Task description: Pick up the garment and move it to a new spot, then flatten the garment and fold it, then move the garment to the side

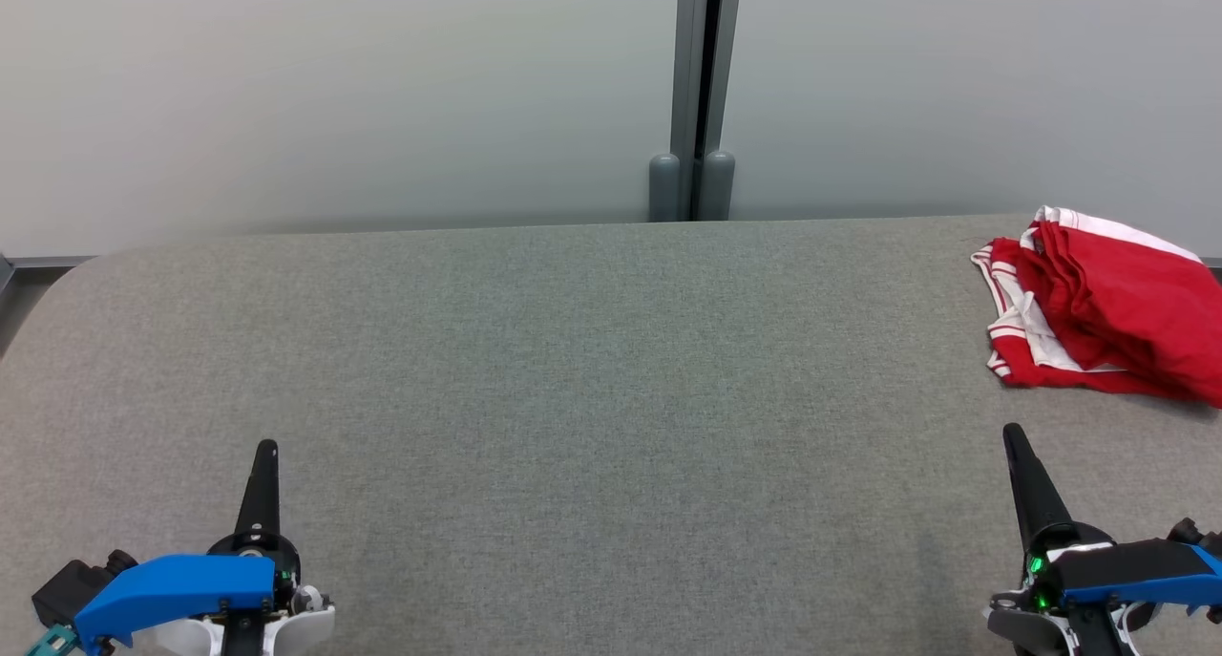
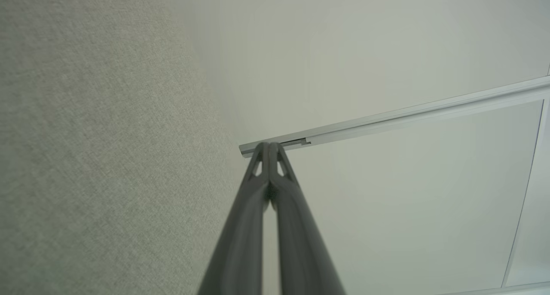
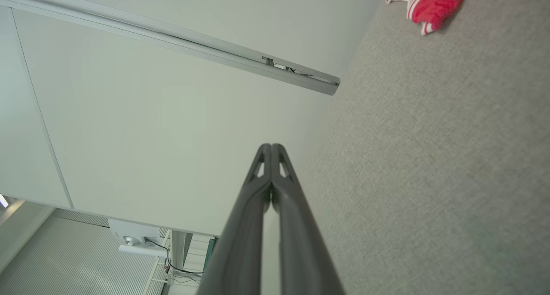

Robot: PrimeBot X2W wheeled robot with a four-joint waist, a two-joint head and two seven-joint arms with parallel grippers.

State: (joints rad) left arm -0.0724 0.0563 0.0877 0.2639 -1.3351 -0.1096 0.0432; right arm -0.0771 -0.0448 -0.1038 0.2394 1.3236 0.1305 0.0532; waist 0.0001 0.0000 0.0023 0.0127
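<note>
Over on the far right of the grey counter (image 1: 573,370), the garment (image 1: 1107,312) is lying in a rumpled heap. It is red cloth with white striped trim, sitting close to the back edge and running off the right side of the head view. Nothing is touching it.

The left gripper (image 1: 266,451) is hovering at the lower left, fingers pressed together into one dark spike and grasping nothing. It is pointing toward the pale wall panels (image 1: 334,93) and sitting well apart from the cloth. Its own wrist camera is showing the left gripper (image 2: 269,145) clenched tip to tip, with bare counter fabric running alongside.

The right gripper (image 1: 1012,433) is waiting at the lower right, likewise clenched and empty. It is nearer the heap but clear of it, with open counter between tip and cloth. From that wrist, the right gripper (image 3: 271,145) is showing closed fingertips, and the garment (image 3: 429,3) is peeking in at the top right corner.

A grey metal post (image 1: 705,83) is dividing the wall panels behind.
</note>
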